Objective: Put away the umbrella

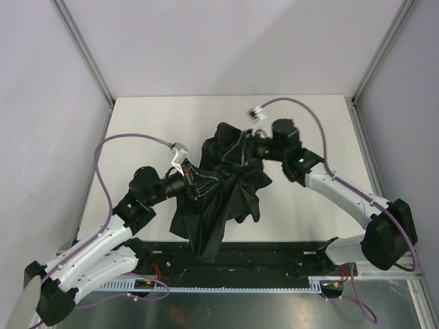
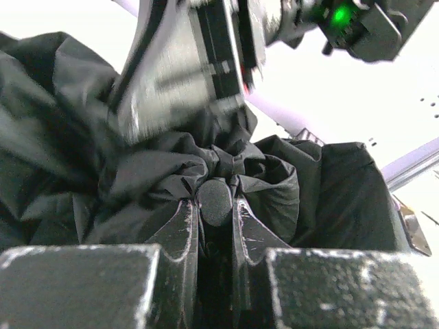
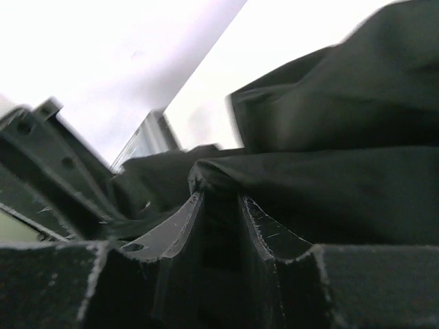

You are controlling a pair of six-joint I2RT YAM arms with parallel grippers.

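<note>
The black umbrella [image 1: 221, 199] hangs part-folded above the middle of the white table, its loose canopy spreading toward the near edge. My left gripper [image 1: 194, 182] reaches into it from the left. In the left wrist view it [image 2: 215, 205] is shut on the umbrella's rounded black end cap [image 2: 214, 190], with canopy fabric [image 2: 62, 137] bunched around it. My right gripper [image 1: 251, 147] comes in from the upper right. In the right wrist view it [image 3: 219, 199] is part open at a fold of canopy fabric [image 3: 309, 185]. The handle and strap are hidden.
The white table [image 1: 151, 123] is enclosed by pale walls with metal corner posts [image 1: 86, 51]. A black rail [image 1: 274, 257] runs along the near edge between the arm bases. The right arm's gripper body [image 2: 185, 75] looms close above the left gripper.
</note>
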